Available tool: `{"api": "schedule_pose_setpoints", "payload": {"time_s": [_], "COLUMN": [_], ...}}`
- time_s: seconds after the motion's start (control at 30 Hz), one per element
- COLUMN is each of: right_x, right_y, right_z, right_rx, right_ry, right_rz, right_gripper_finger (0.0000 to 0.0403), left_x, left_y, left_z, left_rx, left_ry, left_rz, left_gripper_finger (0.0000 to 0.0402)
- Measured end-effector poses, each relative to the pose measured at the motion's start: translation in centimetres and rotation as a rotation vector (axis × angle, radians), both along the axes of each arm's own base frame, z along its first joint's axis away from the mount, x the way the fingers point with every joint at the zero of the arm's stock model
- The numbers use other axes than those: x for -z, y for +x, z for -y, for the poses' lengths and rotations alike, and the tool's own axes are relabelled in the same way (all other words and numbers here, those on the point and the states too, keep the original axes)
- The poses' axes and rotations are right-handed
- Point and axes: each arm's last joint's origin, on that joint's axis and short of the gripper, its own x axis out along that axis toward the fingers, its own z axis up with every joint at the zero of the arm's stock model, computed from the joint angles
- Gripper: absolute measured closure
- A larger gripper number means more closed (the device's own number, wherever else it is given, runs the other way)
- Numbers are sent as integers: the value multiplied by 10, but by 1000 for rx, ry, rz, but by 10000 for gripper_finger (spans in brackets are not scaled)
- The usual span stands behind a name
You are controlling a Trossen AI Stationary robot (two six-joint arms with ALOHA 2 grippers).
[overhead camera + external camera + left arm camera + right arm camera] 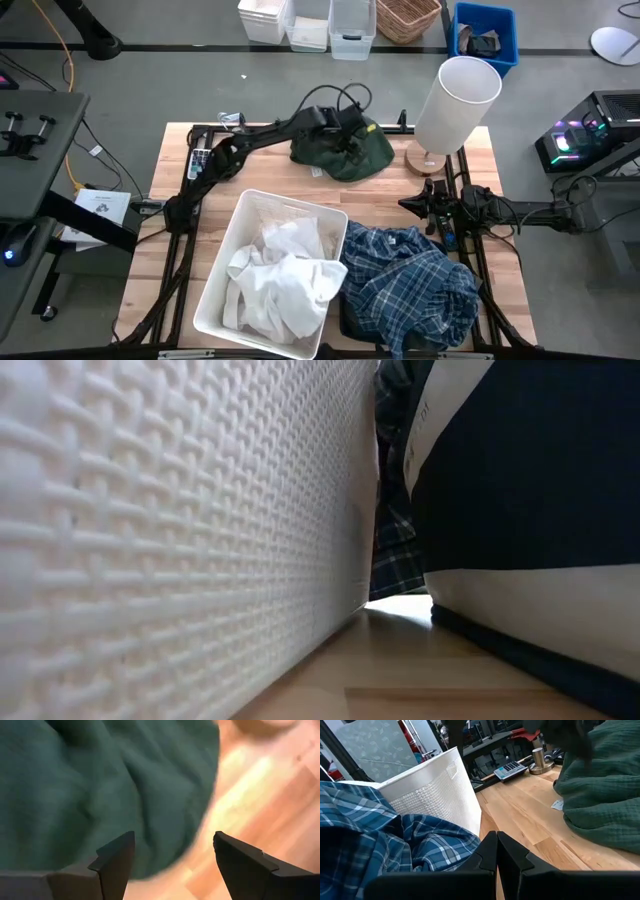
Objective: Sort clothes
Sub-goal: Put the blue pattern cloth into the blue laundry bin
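A dark green garment (345, 150) lies bunched on the table's far middle. It also shows in the left wrist view (100, 785) and the right wrist view (605, 785). My left gripper (345, 125) is open right above it, one finger (117, 862) over the cloth and the other over bare wood. Several white garments (285, 275) lie in the white bin (225, 265). A blue-and-white plaid shirt (410, 285) lies heaped over the navy bin (530, 460). My right gripper (412, 203) is shut and empty, low over the table between the shirt and the green garment. My left gripper comes at the dark green garment from above, fingers pointing down over its near right edge (165, 845). I cannot tell whether the fingers touch the cloth.
A tall white cylinder on a round wooden base (455, 105) stands at the far right of the table, close to the green garment. A calculator (510, 769) lies at the far left. Bins and a basket (405, 18) stand on the floor beyond the table.
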Motion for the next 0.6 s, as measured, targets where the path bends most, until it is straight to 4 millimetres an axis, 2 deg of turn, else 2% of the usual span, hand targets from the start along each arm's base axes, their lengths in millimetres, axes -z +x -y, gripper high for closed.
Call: {"api": "schedule_pose_setpoints", "payload": {"time_s": [0.1, 0.17, 0.23, 0.47, 0.53, 0.6], "right_x": [0, 0, 0, 0, 0, 0], "right_y": [0, 0, 0, 0, 0, 0], "right_z": [0, 0, 0, 0, 0, 0], "right_rx": [0, 0, 0, 0, 0, 0], "right_ry": [0, 0, 0, 0, 0, 0], "right_rz": [0, 0, 0, 0, 0, 0], "right_gripper_finger": [402, 402, 402, 402, 402, 402], "left_x": [22, 28, 23, -12, -14, -15], "left_y": [4, 9, 15, 24, 27, 26], "left_z": [1, 6, 21, 106, 123, 131], "left_rx": [18, 98, 225, 751, 820, 830], "left_ry": [-100, -114, -73, 111, 130, 117], "left_rz": [-36, -37, -18, -10, 3, 3], "left_gripper_finger": [145, 145, 145, 145, 145, 145]}}
